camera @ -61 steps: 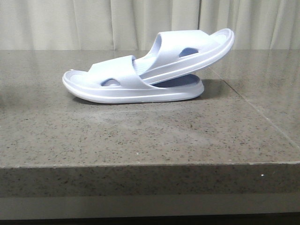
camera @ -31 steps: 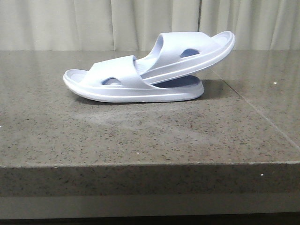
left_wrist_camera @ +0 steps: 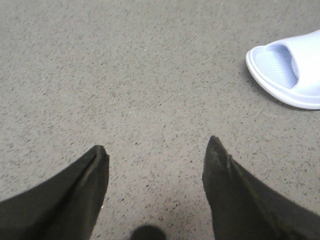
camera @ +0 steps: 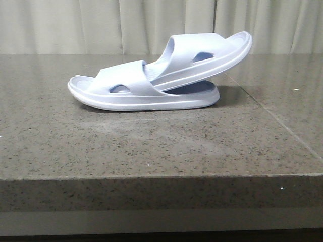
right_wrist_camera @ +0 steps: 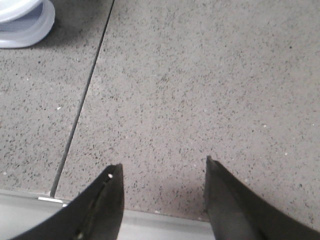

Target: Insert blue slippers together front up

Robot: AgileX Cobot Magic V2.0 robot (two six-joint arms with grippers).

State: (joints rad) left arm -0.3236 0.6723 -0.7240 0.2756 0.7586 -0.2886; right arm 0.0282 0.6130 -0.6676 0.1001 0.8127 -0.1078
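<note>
At the far left, the left gripper [left_wrist_camera: 156, 150] hangs over bare speckled stone with its jaws spread wide and nothing between them; only the rounded end of one slipper shows near it in the left wrist view. In the front view the blue slippers [camera: 160, 75] sit in the middle of the worktop [camera: 151, 146], and neither arm appears there. The lower slipper [camera: 144, 93] lies flat on its sole, its open end pointing left. The upper slipper [camera: 209, 53] has one end pushed under the lower one's strap, while its other end rises, tilted, toward the right and clear of the stone. At the right, the right gripper [right_wrist_camera: 160, 167] hovers by the worktop's near edge, jaws likewise parted and empty, well apart from the slipper end that shows in a corner of its view. The 2 slippers look nested already, so the step in hand is probably to draw both arms clear. That is best done by lifting away slowly without brushing the raised end, since a nudge there could lever the upper slipper out from under the strap. If it needs seating deeper, press along its length, not down.
</note>
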